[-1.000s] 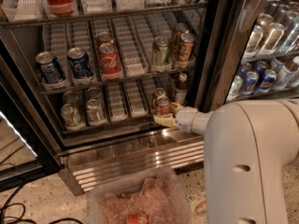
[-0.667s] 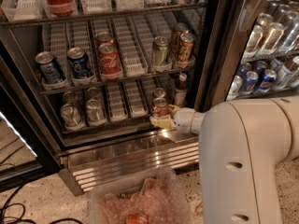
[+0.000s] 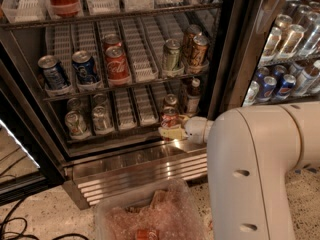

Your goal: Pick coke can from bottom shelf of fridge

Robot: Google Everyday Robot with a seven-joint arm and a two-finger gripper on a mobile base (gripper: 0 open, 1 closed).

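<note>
Item: the coke can (image 3: 170, 118), which we are finding upright, long axis vertical, at the front of a right-hand lane on the bottom shelf (image 3: 131, 110) of the fridge (image 3: 145, 166). A second can is standing directly behind it, and a dark bottle (image 3: 192, 96) is standing just to its right. Item: the gripper (image 3: 171, 132), reaching in from the right on the only arm (image 3: 260, 174) and sitting low against the front of the can, at its base. The can is held between the gripper's fingers. The gripper is already closed on the can. Change against a second ago: the arm's white casing is covering more of the view and has crept leftward, the gripper has edged slightly left, and the can has moved slightly left with it.
</note>
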